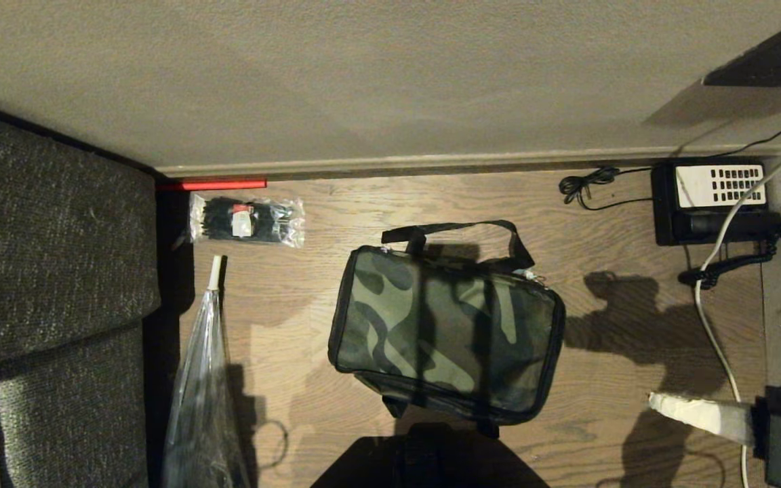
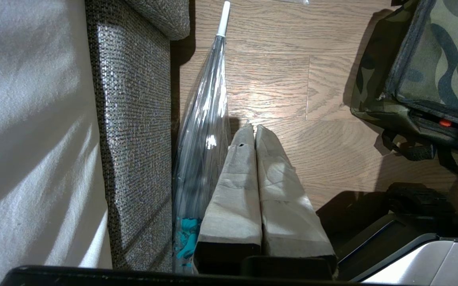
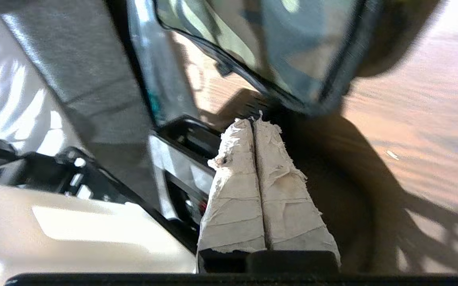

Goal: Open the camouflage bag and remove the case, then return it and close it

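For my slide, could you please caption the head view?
Closed green camouflage fabric bag on wooden floor; shut right pincer nearby.

The camouflage bag (image 1: 446,332) is lying closed on the wooden floor, mid-scene. Its black strap handles are resting at its far edge.

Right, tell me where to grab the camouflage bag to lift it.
Take the black strap handle arching over the far edge of the camouflage bag, coming from above. It stands clear of the flat-lying, closed bag, probably leaving room for a finger beneath.
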Controlling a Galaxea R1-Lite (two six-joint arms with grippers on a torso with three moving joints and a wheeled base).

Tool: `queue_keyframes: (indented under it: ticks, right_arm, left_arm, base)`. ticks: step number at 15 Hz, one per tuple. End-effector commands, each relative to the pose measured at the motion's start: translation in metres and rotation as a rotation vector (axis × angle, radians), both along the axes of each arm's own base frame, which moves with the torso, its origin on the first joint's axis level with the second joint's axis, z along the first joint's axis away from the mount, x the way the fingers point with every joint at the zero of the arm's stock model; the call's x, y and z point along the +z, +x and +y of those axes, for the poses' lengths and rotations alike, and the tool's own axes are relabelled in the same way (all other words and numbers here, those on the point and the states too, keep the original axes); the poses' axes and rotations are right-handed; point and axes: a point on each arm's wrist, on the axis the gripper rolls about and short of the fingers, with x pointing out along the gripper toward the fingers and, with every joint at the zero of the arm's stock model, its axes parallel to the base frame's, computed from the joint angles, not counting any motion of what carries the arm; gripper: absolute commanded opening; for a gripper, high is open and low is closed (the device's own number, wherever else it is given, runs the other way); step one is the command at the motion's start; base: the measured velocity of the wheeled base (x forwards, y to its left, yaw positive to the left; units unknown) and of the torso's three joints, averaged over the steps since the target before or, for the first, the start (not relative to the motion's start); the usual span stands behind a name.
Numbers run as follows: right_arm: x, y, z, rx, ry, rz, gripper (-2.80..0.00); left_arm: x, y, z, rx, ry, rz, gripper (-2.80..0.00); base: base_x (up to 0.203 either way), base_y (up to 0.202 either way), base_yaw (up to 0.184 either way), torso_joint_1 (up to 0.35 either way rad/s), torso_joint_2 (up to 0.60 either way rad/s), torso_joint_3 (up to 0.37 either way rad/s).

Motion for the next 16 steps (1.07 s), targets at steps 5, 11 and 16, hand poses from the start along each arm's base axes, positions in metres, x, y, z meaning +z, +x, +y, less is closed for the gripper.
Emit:
queue_keyframes:
  ticks: [5,11,16]
  right_arm:
    - [-0.02,-0.119,-0.022,-0.292,-0.28,-0.223,-2.8]
    - [-0.07,-0.12,-0.027,-0.538,-0.329,-0.3,-2.8]
    - [-0.072,-0.136,-0.026,-0.654,-0.313,-0.448,-2.8]
  left_arm:
    - [-0.001,0.0,0.0,0.001,0.0,0.003,-2.8]
    - [-0.001,0.0,0.0,0.001,0.0,0.003,-2.8]
    - [-0.001,0.0,0.0,0.001,0.0,0.003,-2.8]
  base:
    - [0.0,0.0,0.0,0.0,0.0,0.0]
    - [0.0,0.0,0.0,0.0,0.0,0.0]
    - [0.0,0.0,0.0,0.0,0.0,0.0]
